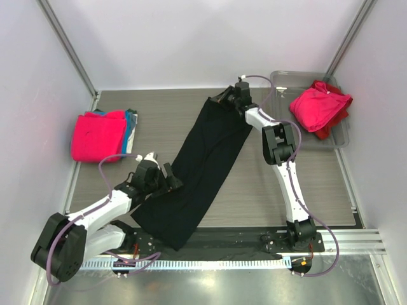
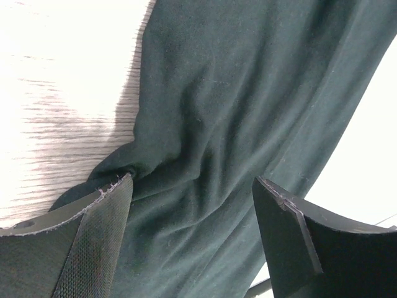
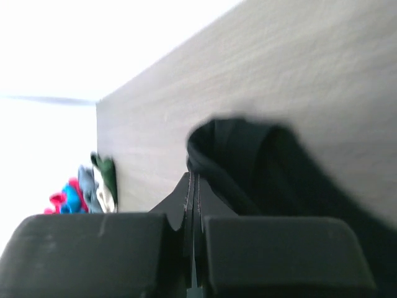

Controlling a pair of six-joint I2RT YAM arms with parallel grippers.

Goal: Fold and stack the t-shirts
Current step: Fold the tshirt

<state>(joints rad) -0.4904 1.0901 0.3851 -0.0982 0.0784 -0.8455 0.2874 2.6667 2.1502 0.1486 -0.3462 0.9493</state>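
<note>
A large black t-shirt [image 1: 203, 165] lies folded in a long strip, running diagonally from the back middle of the table to the front left. My right gripper [image 1: 224, 100] is at its far end, shut, with a bunched edge of the black cloth [image 3: 260, 161] at its fingertips [image 3: 192, 180]. My left gripper [image 1: 170, 181] is open at the strip's left edge. In the left wrist view its left finger [image 2: 99, 242] touches a puckered edge of the black cloth [image 2: 236, 93], which fills the gap to the right finger [image 2: 291, 230].
A folded pink t-shirt [image 1: 96, 135] lies on teal ones at the back left; this stack also shows in the right wrist view [image 3: 71, 197]. A clear tray [image 1: 280, 79] at the back right holds a crumpled pink shirt [image 1: 318, 105] over a red one.
</note>
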